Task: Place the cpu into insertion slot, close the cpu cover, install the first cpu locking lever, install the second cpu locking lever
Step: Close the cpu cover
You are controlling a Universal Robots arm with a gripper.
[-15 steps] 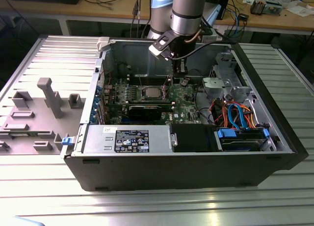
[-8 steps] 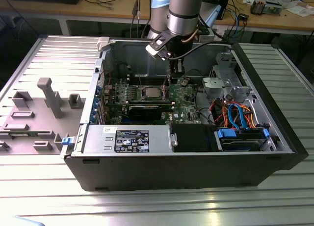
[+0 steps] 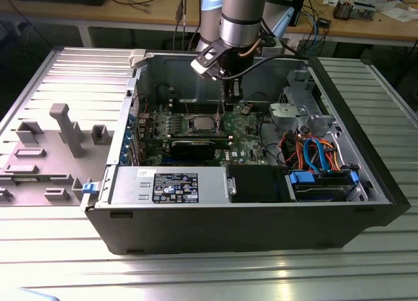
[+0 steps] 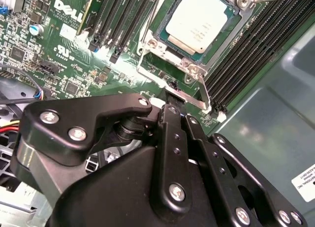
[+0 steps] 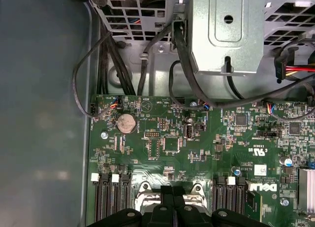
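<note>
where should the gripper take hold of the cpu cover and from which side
Probably its outer rim strip on the edge nearest the gripper, with the jaws coming down from above: the cpu cover is a thin flat frame swung open beside the cpu, so the middle gives nothing to pinch.

One arm point(image 3: 243, 17) carries one hand point(image 5: 173, 196). One open computer case point(image 3: 261, 230) holds one green motherboard point(image 5: 172, 148), one cpu point(image 4: 197, 20), one round coin battery point(image 5: 126, 122), two banks of memory slots point(image 5: 110, 202), one black graphics card point(image 3: 196, 146) and one grey power supply box point(image 3: 130, 185).
</note>
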